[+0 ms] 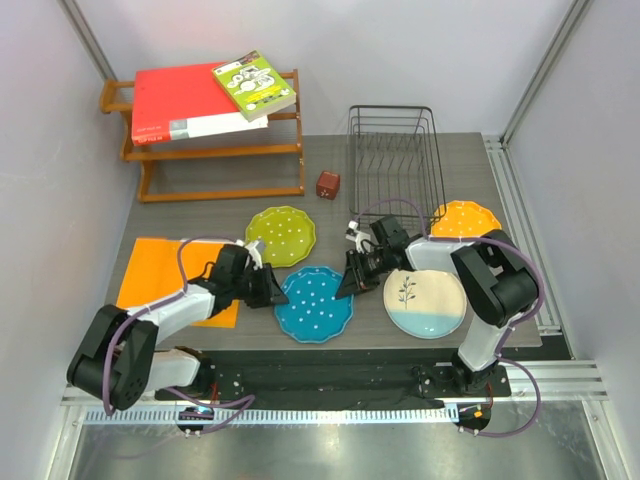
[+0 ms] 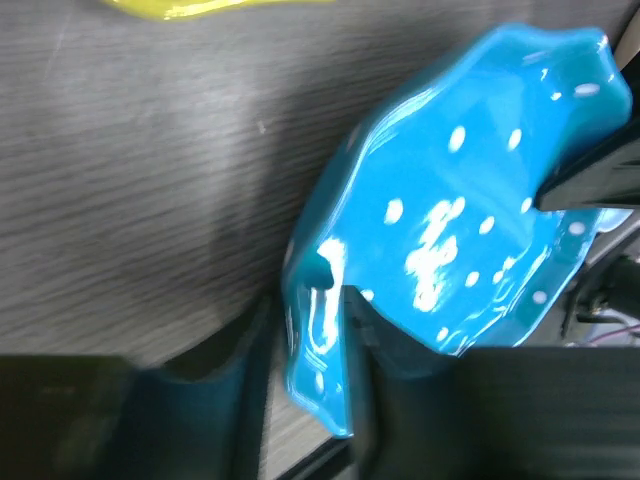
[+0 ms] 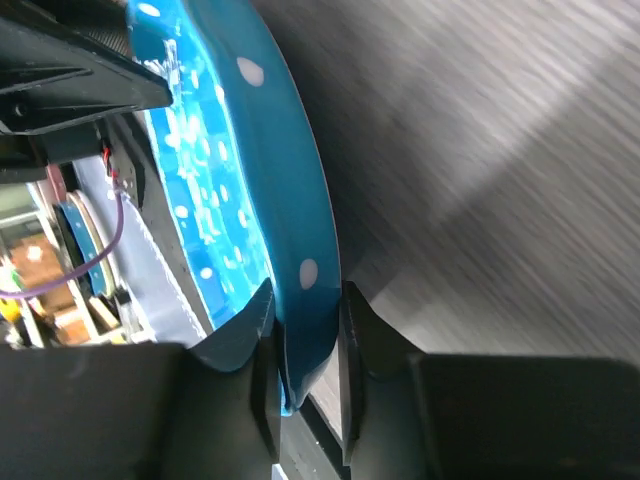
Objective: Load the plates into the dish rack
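The blue dotted plate (image 1: 314,303) lies at the table's near middle, held at the right side only. My left gripper (image 1: 272,290) is opening at its left rim; in the left wrist view the rim (image 2: 320,370) sits between the gripper's (image 2: 310,390) jaws. My right gripper (image 1: 345,285) is shut on the right rim, and the right wrist view shows the plate (image 3: 300,200) pinched in the gripper (image 3: 308,340). The lime green plate (image 1: 281,235), the cream sprig plate (image 1: 425,302) and the orange-yellow plate (image 1: 465,218) lie flat. The black wire dish rack (image 1: 395,160) stands empty at the back.
A flat orange mat (image 1: 160,270) lies under the left arm. A wooden shelf (image 1: 215,150) with books stands at the back left. A small brown cube (image 1: 328,184) sits left of the rack. The green plate's edge shows in the left wrist view (image 2: 200,8).
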